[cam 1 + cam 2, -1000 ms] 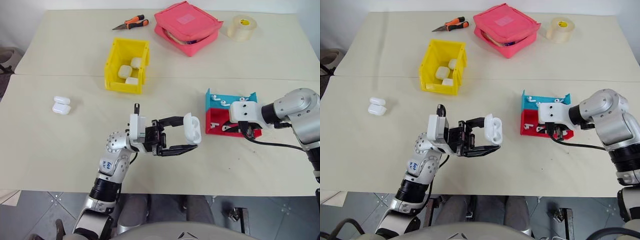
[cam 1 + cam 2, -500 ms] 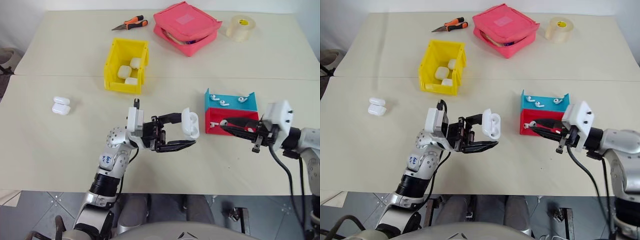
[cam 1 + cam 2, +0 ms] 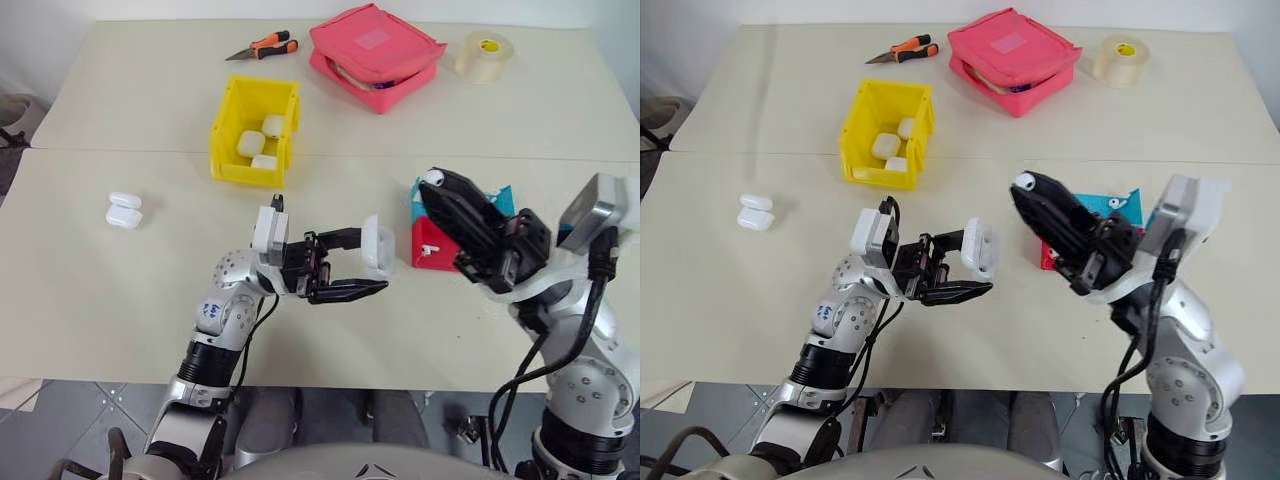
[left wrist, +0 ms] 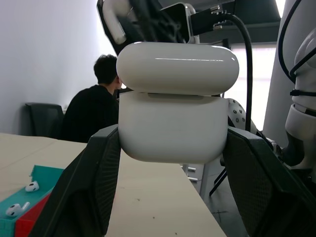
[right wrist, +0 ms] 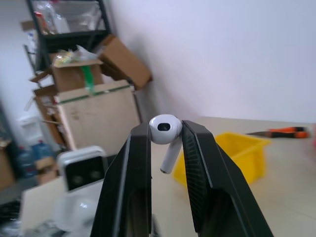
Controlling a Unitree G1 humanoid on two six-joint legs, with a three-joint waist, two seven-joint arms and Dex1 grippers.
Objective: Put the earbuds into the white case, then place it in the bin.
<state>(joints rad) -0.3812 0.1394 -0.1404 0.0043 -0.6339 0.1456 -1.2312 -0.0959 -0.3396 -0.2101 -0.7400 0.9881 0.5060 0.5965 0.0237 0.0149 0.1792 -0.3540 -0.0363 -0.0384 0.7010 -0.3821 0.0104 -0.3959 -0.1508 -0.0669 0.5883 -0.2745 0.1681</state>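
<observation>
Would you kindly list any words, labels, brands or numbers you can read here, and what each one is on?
None can be read.
Blue handwritten marks on the left arm: too small to read.
Pale patch on the pink pouch: no legible text.
Yellow core label of the tape roll: too small to read.

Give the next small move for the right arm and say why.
Probably carry the right gripper toward the white case in the left gripper. It pinches an earbud at its tips, above the table and apart from the case, whose lid stands open in the left wrist view.
</observation>
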